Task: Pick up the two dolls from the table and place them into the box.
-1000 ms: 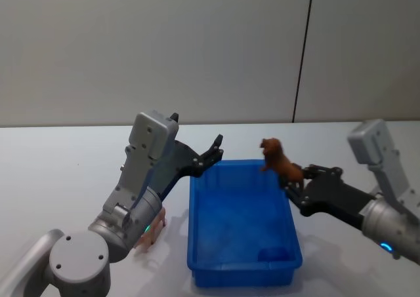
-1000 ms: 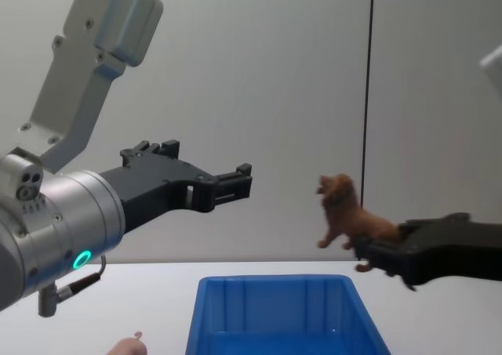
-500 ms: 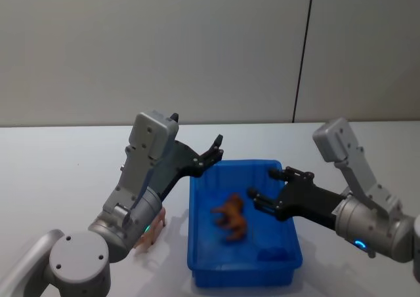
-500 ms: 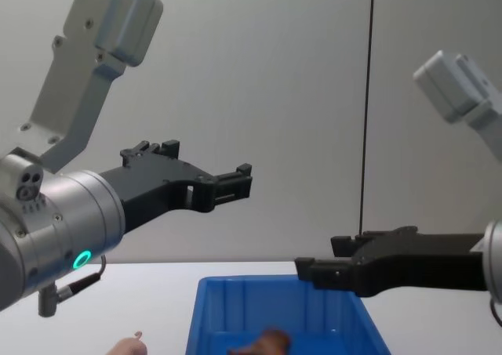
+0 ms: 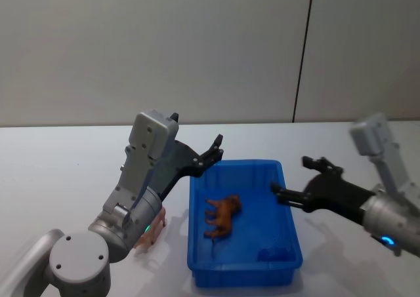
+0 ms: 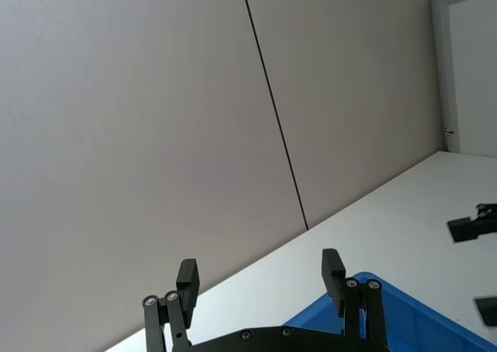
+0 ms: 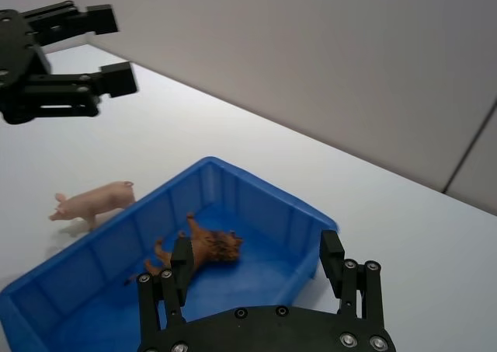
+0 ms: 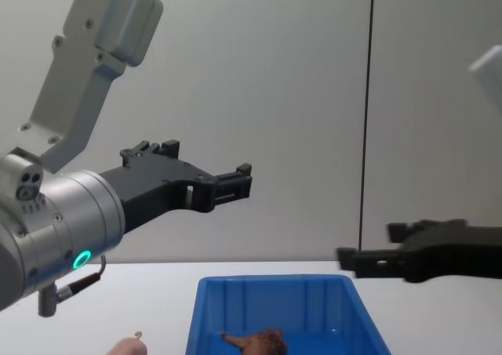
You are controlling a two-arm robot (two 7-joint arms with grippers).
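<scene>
The reddish-brown shaggy doll [image 5: 222, 215] lies on its side inside the blue box [image 5: 243, 271], also seen in the right wrist view [image 7: 203, 249] and low in the chest view [image 8: 255, 342]. The pale pink doll [image 7: 93, 203] stands on the white table [image 5: 52, 172] left of the box, mostly hidden behind my left arm in the head view [image 5: 152, 230]. My right gripper [image 5: 292, 178] hovers open and holds nothing, above the box's right rim. My left gripper [image 5: 216, 147] hangs open above the box's far left corner, well above the pink doll.
A grey wall with a dark vertical seam [image 5: 303, 54] stands behind the table. Bare tabletop lies behind the box and to its right [image 5: 341, 146]. My left arm's grey body [image 5: 141, 179] rises beside the box's left wall.
My right gripper opened and let go of the brown doll, which dropped into the box. The right arm then drew back to the right. The left arm has stayed still.
</scene>
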